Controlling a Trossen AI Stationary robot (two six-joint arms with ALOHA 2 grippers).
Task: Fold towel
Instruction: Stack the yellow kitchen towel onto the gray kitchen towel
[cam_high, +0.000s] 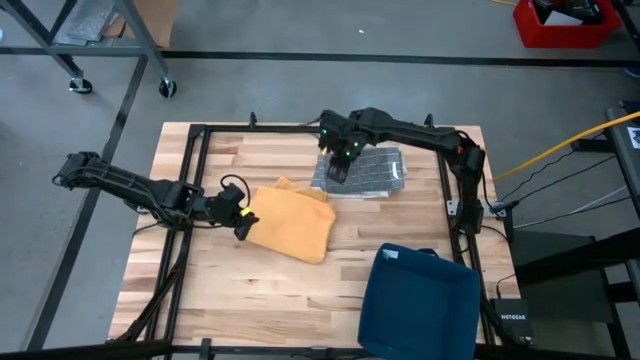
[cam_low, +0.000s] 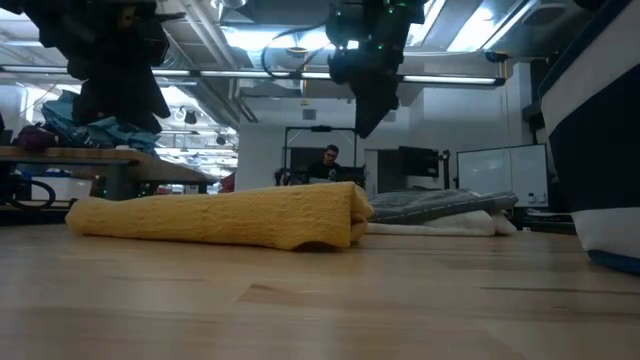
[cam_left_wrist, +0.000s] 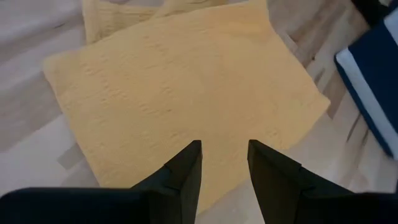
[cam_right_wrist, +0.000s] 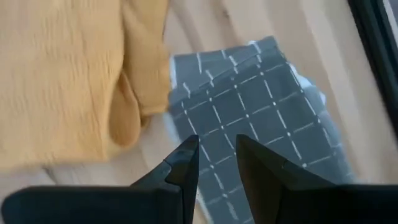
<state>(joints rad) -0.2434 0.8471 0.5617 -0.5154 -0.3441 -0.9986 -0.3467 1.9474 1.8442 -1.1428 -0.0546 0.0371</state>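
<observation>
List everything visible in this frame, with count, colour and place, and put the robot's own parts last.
Towel: one, yellow, folded, middle of the table.
Checked cloth: one, grey with white lines, folded, far side of the table, right of the towel, on something white.
Bin: one, dark blue, near right corner of the table.
Table: one, light wood, black frame around it.
Red box: one, on the floor at far right.
Person: one, in the room behind the table, seen in the low view.
Left gripper: one, dark, open and empty, at the towel's left edge.
Right gripper: one, dark, open and empty, above the checked cloth's left end.
</observation>
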